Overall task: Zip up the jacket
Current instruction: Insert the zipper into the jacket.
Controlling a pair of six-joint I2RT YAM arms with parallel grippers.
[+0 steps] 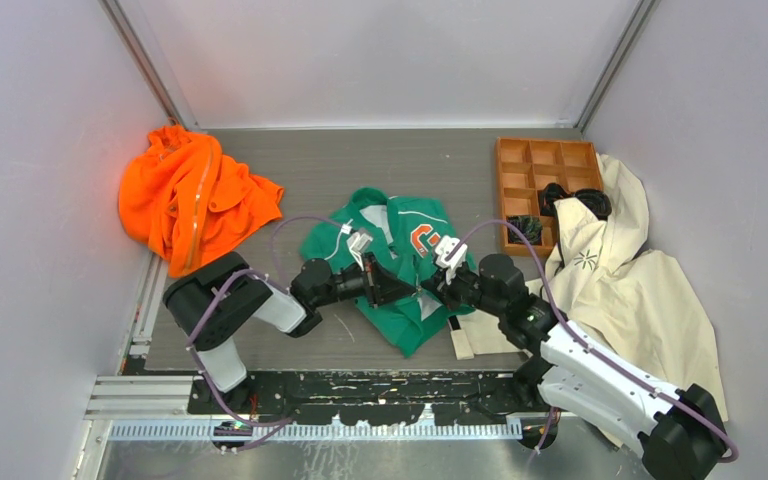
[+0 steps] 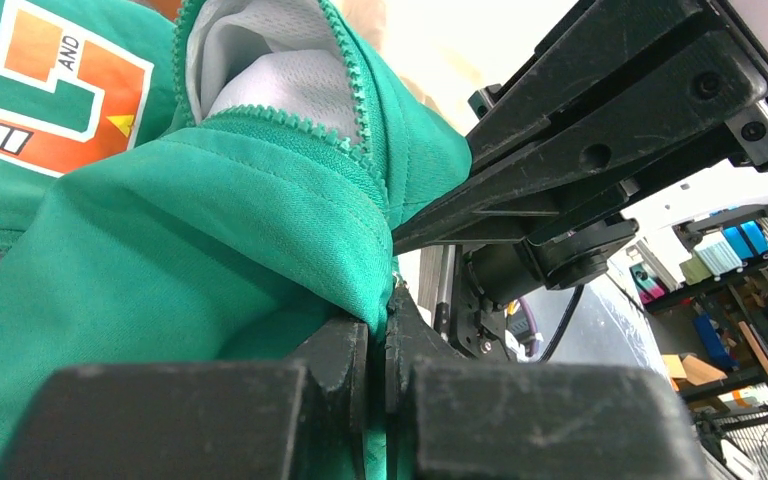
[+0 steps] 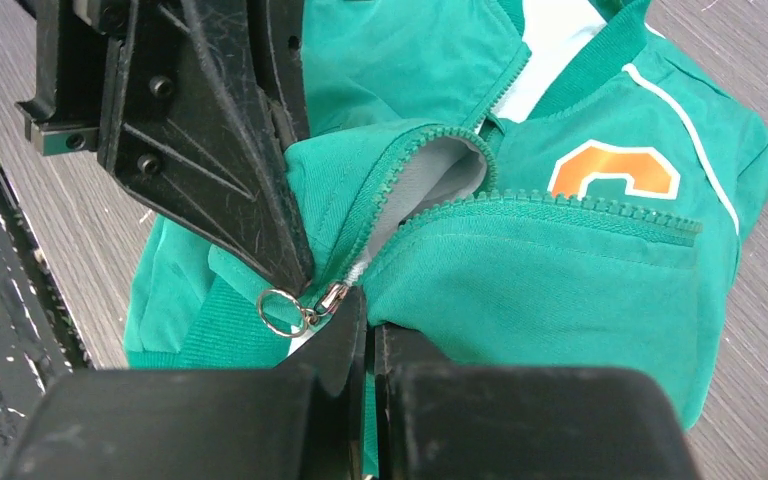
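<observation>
The green jacket [image 1: 400, 265] lies crumpled mid-table, its orange "G" patch [image 1: 422, 238] facing up. My two grippers meet at its near part. The left gripper [image 1: 397, 288] is shut on a fold of green fabric [image 2: 290, 240] beside the open zipper teeth [image 2: 352, 80], with pale lining showing. From the other side, the right gripper [image 1: 432, 289] is shut on the opposite front edge [image 3: 520, 270]. The silver zipper slider with its ring pull [image 3: 305, 305] sits just left of the right gripper [image 3: 370, 325], low on the zipper. Above the slider the zipper gapes open.
A bright orange garment [image 1: 195, 195] is heaped at the back left. A wooden compartment tray [image 1: 545, 165] with black items stands at the back right, and a cream coat [image 1: 625, 275] is spread beside it. Walls enclose the table on three sides.
</observation>
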